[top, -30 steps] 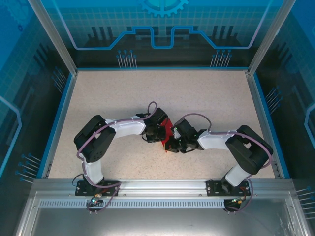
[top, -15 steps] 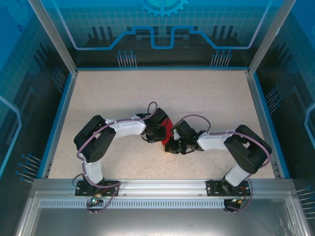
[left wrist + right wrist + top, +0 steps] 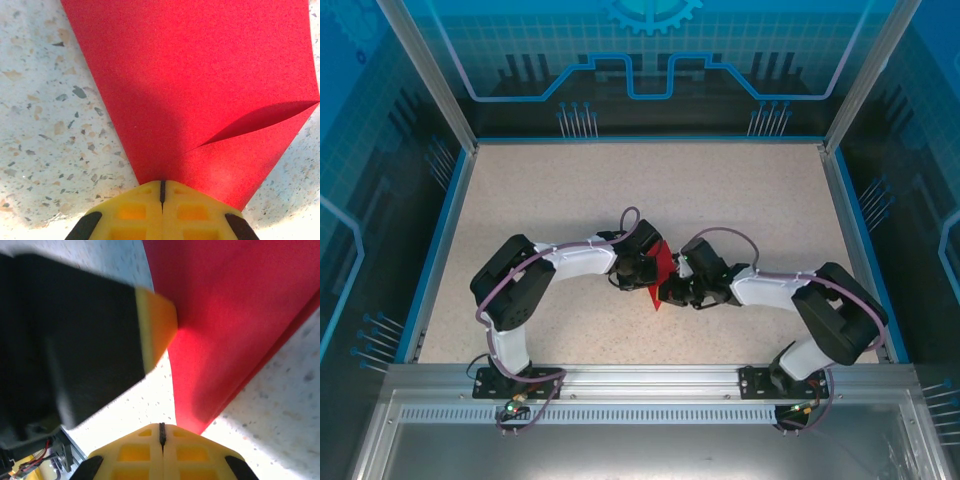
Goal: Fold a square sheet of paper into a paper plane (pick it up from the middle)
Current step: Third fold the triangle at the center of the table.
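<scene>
No lettering, label, brand or number is legible anywhere; the back panel [image 3: 650, 70] carries a wordless blue gear emblem [image 3: 653, 12] at its top edge

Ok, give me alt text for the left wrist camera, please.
A folded red paper with one raised diagonal flap widens away over a speckled table. Its narrow end meets the shut yellow tips of the left gripper at the bottom edge.

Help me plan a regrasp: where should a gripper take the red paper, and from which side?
Probably the lifted flap edge of the red paper, near its right corner in the left wrist view. Come low from that right side: a shadowed gap opens there, while the rest hugs the table.
</scene>
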Robot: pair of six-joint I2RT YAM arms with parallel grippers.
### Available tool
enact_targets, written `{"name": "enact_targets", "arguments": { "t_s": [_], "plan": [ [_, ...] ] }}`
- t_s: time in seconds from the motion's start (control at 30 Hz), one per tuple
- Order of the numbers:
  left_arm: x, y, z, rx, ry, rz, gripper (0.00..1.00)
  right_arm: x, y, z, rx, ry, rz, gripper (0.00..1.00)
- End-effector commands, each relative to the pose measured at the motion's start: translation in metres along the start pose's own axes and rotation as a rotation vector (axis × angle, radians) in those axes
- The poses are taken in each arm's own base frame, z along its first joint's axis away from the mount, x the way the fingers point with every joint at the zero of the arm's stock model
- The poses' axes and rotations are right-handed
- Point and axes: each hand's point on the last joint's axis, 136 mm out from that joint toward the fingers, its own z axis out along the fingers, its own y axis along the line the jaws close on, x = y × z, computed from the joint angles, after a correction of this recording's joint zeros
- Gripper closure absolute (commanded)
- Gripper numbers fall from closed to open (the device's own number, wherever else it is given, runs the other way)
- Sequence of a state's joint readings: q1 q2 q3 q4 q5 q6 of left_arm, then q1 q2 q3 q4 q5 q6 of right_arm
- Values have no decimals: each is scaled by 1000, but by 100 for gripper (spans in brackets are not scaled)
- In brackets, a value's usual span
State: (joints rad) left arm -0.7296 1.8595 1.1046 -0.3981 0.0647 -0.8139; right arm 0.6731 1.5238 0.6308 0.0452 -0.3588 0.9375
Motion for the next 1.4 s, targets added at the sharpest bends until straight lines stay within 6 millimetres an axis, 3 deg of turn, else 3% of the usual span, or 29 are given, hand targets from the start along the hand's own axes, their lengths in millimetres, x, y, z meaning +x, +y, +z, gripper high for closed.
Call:
{"name": "enact_targets", "arguments": {
  "t_s": [0.0, 0.2, 0.53, 0.63, 0.77, 0.9, 1.17, 1.27, 1.37],
  "plan": [
    [21, 59, 14, -232, 57, -34, 100, -10, -3, -2, 27, 7, -14, 100],
    [20, 58, 13, -231, 55, -34, 100, -8, -9, 12, 44, 40, -3, 100],
    [18, 59, 13, -239, 49, -33, 100, 18, -50, 24, 149, 92, 62, 100],
    [19, 59, 12, -240, 51, -32, 100, 9, -33, 15, 99, 66, 45, 100],
    [17, 58, 12, -236, 48, -30, 100, -17, -9, -2, 62, -10, 0, 100],
    [17, 56, 11, -230, 49, -25, 100, -26, -18, 5, 95, 10, 4, 100],
    [16, 53, 10, -224, 48, -14, 100, -19, -47, 17, 171, 34, 44, 100],
    [14, 51, 9, -220, 45, -6, 100, -22, -44, 13, 154, 25, 50, 100],
    [12, 50, 8, -217, 42, 2, 100, -34, -27, 2, 107, -18, 32, 100]
  ]
}}
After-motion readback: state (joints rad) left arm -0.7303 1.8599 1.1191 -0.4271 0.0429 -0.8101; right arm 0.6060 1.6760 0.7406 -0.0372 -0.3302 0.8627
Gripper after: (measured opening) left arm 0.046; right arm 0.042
